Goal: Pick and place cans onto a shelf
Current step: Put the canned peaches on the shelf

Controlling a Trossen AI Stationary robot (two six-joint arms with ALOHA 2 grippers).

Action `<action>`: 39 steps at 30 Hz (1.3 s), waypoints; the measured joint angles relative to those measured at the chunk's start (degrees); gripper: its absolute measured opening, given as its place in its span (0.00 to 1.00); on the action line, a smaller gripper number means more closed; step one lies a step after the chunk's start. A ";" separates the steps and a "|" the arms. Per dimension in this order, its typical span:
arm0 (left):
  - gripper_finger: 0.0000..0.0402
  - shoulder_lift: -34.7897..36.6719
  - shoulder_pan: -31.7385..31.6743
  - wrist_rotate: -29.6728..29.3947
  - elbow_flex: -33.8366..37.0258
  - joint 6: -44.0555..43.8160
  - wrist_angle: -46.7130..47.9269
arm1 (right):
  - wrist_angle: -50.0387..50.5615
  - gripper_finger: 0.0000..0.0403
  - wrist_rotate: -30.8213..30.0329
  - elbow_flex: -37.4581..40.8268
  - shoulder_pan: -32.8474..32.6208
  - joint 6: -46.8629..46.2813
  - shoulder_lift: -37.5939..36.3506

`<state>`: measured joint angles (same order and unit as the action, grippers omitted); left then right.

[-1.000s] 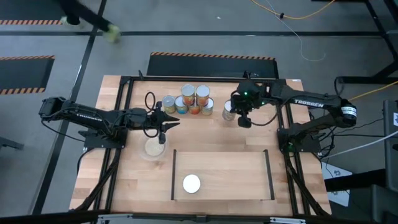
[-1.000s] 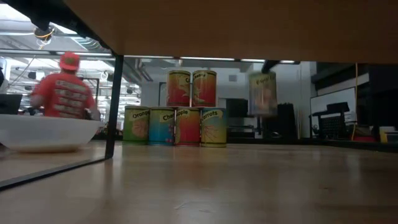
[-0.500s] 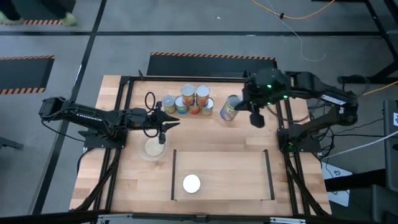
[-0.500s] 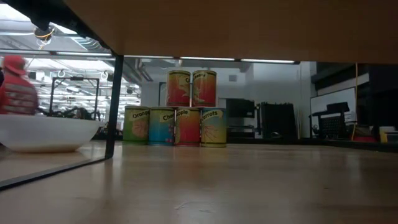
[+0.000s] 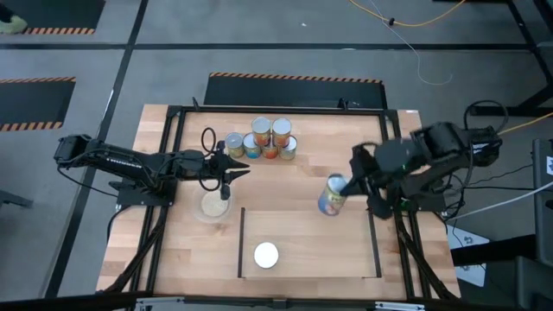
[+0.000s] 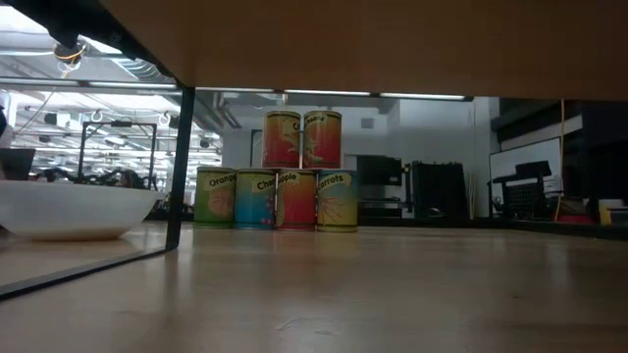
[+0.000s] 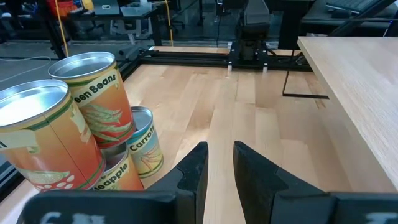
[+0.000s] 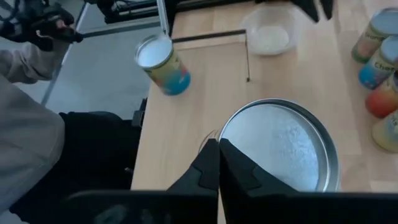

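The right gripper (image 5: 346, 192) is clamped on one of the cans (image 5: 332, 195), holding it tilted above the far-right part of the shelf (image 5: 302, 226). One placed can (image 5: 266, 255) already stands on the shelf, away to the gripper's side. Six stacked cans (image 5: 262, 138) remain beyond it, and the left gripper (image 5: 232, 168) waits near them, fingers slightly apart.

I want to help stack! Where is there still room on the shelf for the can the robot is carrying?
The shelf holds only one can, near its left bar. Bare wood runs from there to the right bar. The right hand holds the carried can over that end. Crowded: the stacked cans and the dish.
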<state>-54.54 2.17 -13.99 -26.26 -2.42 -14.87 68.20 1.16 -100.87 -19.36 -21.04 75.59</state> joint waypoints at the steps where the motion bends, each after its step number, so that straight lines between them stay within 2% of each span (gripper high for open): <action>1: 0.17 0.00 0.00 0.00 0.00 0.00 0.00 | -0.04 0.00 -1.91 0.01 -1.69 -1.09 0.39; 6: 0.17 0.00 0.00 -0.01 0.00 0.01 0.02 | -0.64 0.00 -8.98 0.01 -8.29 -5.07 3.59; 16: 0.17 0.00 0.00 -0.01 0.00 0.01 0.00 | -11.89 0.00 -9.67 0.06 -14.36 -4.28 14.76; 27: 0.17 0.00 0.00 -0.01 0.00 0.03 0.00 | -18.01 0.00 -9.67 0.06 -15.56 -3.59 24.10; 39: 0.17 0.00 0.00 -0.01 0.00 0.05 0.04 | -19.14 0.00 -9.22 0.04 -15.58 -2.51 25.55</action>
<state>-54.54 2.17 -14.00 -26.26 -2.37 -14.83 49.06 -8.07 -100.83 -34.94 -23.55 101.15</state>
